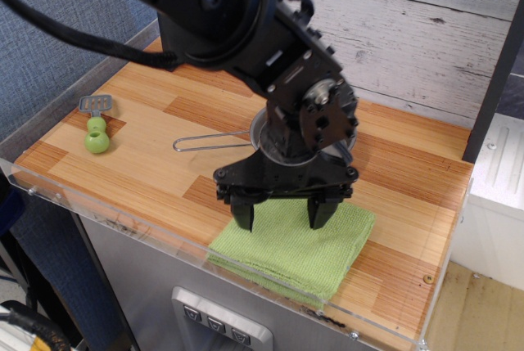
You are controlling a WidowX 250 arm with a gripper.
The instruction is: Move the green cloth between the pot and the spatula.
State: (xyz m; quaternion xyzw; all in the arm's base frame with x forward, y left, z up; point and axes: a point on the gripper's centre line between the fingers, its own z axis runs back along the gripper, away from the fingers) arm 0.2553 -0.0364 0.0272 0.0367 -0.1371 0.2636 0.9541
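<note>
- The spatula [96,126] lies far left of the pot, near the table's left edge, grey blade pointing away from the camera.
- The pot [264,137] sits mid-table, mostly hidden by the arm; its thin wire handle [209,141] points left toward the spatula.
- The gripper [282,213] hangs in front of the pot, jaws spread wide, holding nothing, tips low over the cloth.
- The green cloth [296,244] lies flat in front of the pot, at the table's [147,163] front edge.

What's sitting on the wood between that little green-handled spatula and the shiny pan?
Nothing: bare striped wooden tabletop separates the lime-handled toy spatula from the shallow steel pot; only the pot's thin wire handle reaches into that stretch.
</note>
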